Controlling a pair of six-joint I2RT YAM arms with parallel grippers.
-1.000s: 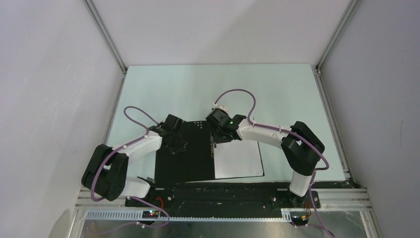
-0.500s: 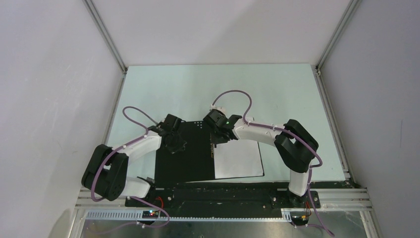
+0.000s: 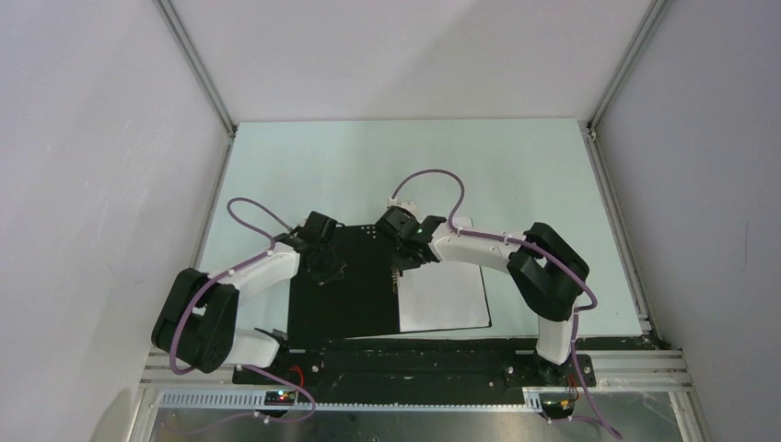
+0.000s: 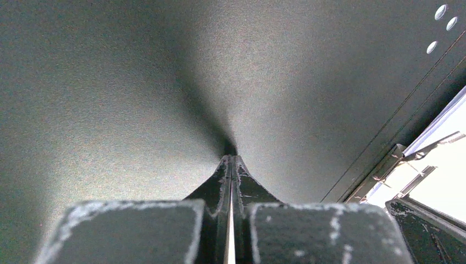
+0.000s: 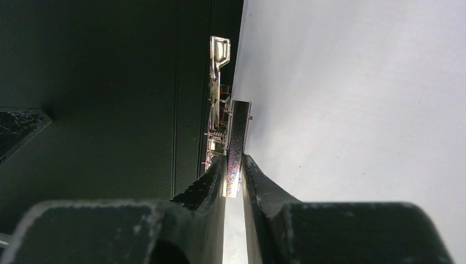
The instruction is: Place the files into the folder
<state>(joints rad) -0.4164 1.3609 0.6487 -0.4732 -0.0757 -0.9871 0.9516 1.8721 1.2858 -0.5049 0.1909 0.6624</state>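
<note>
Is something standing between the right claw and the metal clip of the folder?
Nothing visible does. The right claw is closed on the clip lever at the spine of the folder, with the files lying just beside it.

Pale green table enclosed by plain white walls.

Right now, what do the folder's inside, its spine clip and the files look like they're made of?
The folder is matte black inside with a fine grain and scored lines near the spine: probably plastic or coated card, hard to say which. The spine clip is bright metal, with mirror glints and what looks like a small spring. The files are plain white, matte and lying flat, which suggests thin paper.
</note>
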